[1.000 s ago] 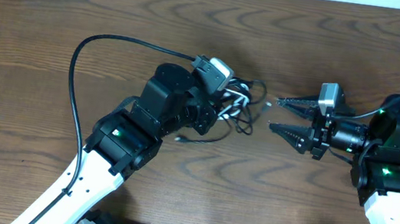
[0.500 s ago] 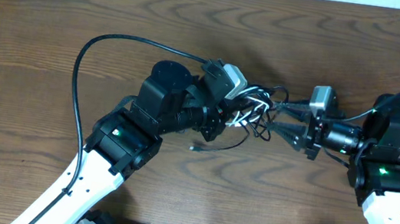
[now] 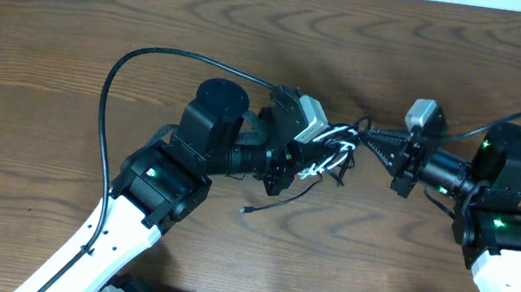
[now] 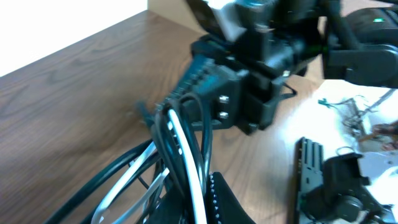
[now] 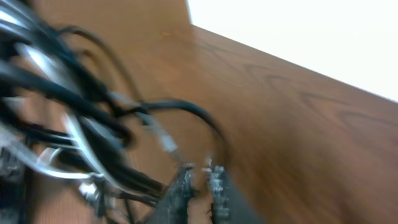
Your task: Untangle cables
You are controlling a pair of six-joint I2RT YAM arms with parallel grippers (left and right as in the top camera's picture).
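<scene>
Cables (image 3: 328,153) in a tangle, left fingers (image 4: 219,202) pinching the bundle, right fingers (image 5: 215,177) nearly together, nipping a black strand

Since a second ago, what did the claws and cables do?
The right claw closed at the edge of the cables. The left claw carried the cables right to meet it. The left claw kept holding them.

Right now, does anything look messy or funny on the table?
Yes. The cables are knotted in one clump between the left claw and the right claw, black cords looped around a white one. The left claw grips the clump, and one loose plug end dangles above the table.
</scene>
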